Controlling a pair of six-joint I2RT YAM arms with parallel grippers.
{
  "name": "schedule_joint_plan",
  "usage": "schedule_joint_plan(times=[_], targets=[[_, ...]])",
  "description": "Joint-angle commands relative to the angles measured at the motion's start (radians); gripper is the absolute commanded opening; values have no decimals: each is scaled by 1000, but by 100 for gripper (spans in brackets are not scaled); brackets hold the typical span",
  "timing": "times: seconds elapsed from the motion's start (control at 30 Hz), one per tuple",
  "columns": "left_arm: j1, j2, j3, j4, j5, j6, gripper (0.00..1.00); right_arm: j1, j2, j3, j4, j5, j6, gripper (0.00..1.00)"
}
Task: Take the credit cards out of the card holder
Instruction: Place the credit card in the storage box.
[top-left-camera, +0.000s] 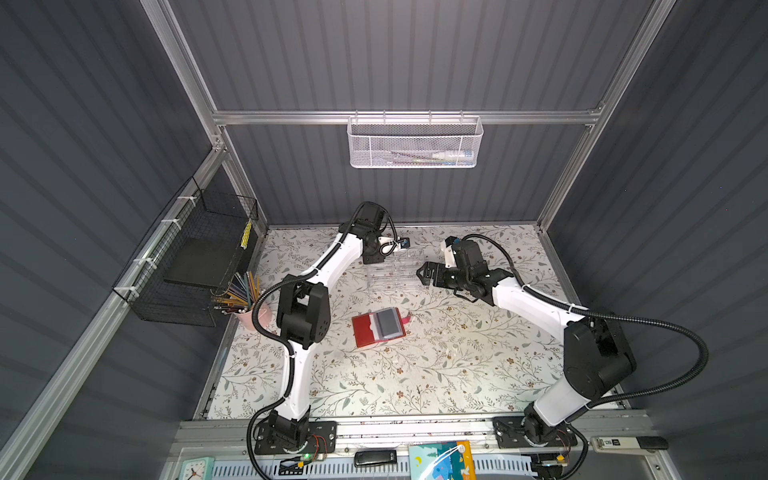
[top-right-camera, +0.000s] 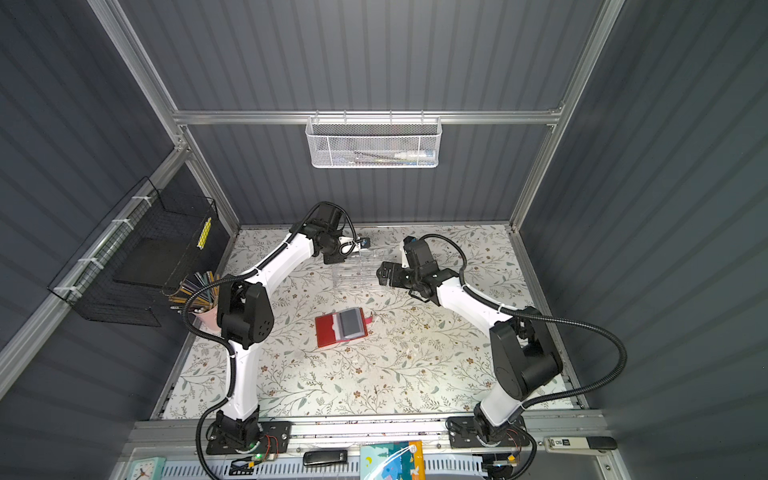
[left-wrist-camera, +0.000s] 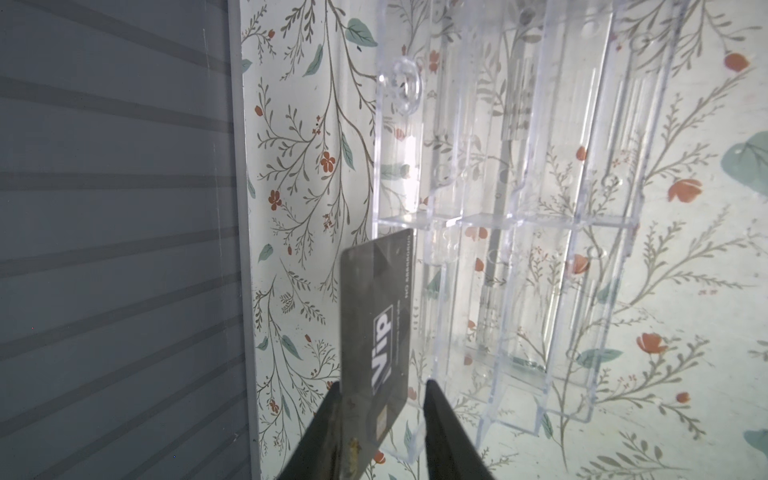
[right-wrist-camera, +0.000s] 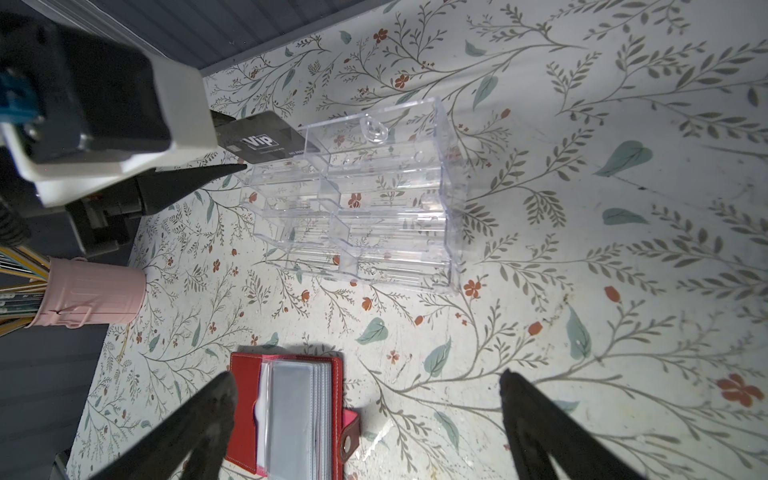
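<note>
Where left gripper (left-wrist-camera: 381, 382) gapes, credit card (left-wrist-camera: 374, 324) shows cropped.

The left arm (top-left-camera: 297, 374) and right arm (top-left-camera: 536, 299) are glossy white link shells joined by bulky matte black joint housings (top-left-camera: 305, 311) (the elbow covers are dotted with small holes). A black corrugated cable conduit (top-left-camera: 644, 320) runs along each, cinched with white ties. The black base plates (top-left-camera: 324, 432) show screws and thin red wires. The right gripper (right-wrist-camera: 365, 373) has tapered black fingers (right-wrist-camera: 195, 424). A white bracket (right-wrist-camera: 183, 108) carries the other wrist's black camera.
</note>
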Motion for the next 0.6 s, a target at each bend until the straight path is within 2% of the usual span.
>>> schedule_joint_plan(times=[0.0,0.07,0.27,0.57], targets=[[-7,1,0,-39,-7,148,35,-7,-26,-11,8,-13,1,99],[-7,-1,-6,-31,-6,149,40,-7,-26,-11,10,-14,1,99],[-5,4,-6,-24,1,147,43,-7,-23,-9,10,-14,1,99],[0,13,-14,-36,13,134,40,-10,-15,-7,11,-17,1,99]])
